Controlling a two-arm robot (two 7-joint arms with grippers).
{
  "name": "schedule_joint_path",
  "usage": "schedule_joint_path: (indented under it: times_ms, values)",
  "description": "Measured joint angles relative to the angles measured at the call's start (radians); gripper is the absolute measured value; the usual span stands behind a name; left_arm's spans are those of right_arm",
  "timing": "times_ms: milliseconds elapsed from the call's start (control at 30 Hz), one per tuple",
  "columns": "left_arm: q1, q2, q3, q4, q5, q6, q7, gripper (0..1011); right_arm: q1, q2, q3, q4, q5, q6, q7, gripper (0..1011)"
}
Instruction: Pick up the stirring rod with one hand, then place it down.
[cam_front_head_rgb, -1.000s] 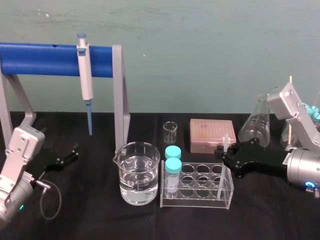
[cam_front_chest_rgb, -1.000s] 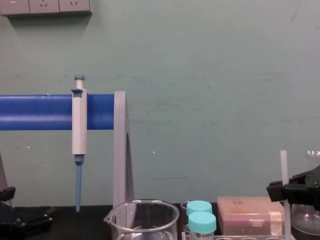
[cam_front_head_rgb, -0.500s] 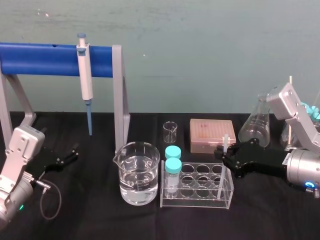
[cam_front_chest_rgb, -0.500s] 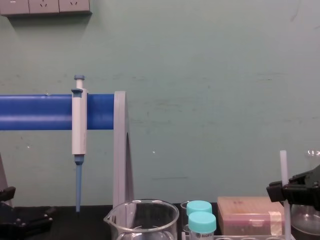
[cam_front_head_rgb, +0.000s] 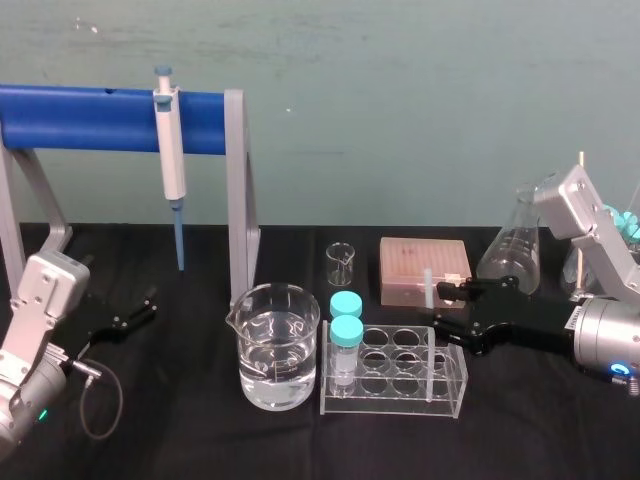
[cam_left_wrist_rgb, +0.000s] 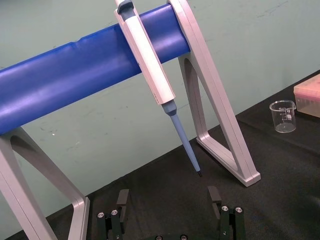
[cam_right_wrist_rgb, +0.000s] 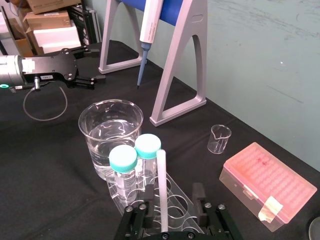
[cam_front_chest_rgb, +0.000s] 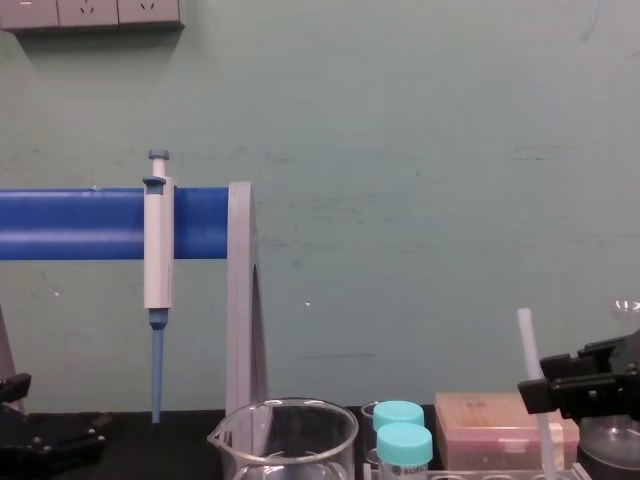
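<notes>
The stirring rod (cam_front_head_rgb: 430, 335) is a thin whitish stick standing in a hole of the clear tube rack (cam_front_head_rgb: 455, 385), its top leaning left, away from my right gripper. My right gripper (cam_front_head_rgb: 452, 310) is just right of the rod's upper part, open. In the right wrist view the rod (cam_right_wrist_rgb: 161, 187) rises between the spread fingers (cam_right_wrist_rgb: 199, 194), nearer one side, with a clear gap on the other. In the chest view the rod (cam_front_chest_rgb: 534, 385) tilts left of the gripper (cam_front_chest_rgb: 562, 393). My left gripper (cam_front_head_rgb: 138, 312) rests open at the far left, its fingers (cam_left_wrist_rgb: 122, 198) wide apart.
A beaker of water (cam_front_head_rgb: 278, 345) stands left of the rack, and two teal-capped tubes (cam_front_head_rgb: 346, 320) sit in the rack's left end. Behind are a small beaker (cam_front_head_rgb: 340, 262), a pink tip box (cam_front_head_rgb: 424, 268) and a conical flask (cam_front_head_rgb: 512, 250). A pipette (cam_front_head_rgb: 170, 150) hangs on the blue stand (cam_front_head_rgb: 90, 118).
My right gripper has opened and let go of the rod. The rod's top has tipped left and it now leans in the rack. The left arm has not moved.
</notes>
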Motion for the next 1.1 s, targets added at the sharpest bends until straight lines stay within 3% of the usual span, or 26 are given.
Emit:
schedule_joint_path:
  times_ms: [567,1100]
  values:
    - [0.000,0.000,0.000,0.000,0.000,0.000,0.000,1000,0.000,0.000,0.000,0.000,0.001,-0.001,0.000,978]
    - [0.000,0.000,0.000,0.000,0.000,0.000,0.000,1000,-0.015,-0.004,0.018,-0.002,0.019,-0.024,-0.004,1000]
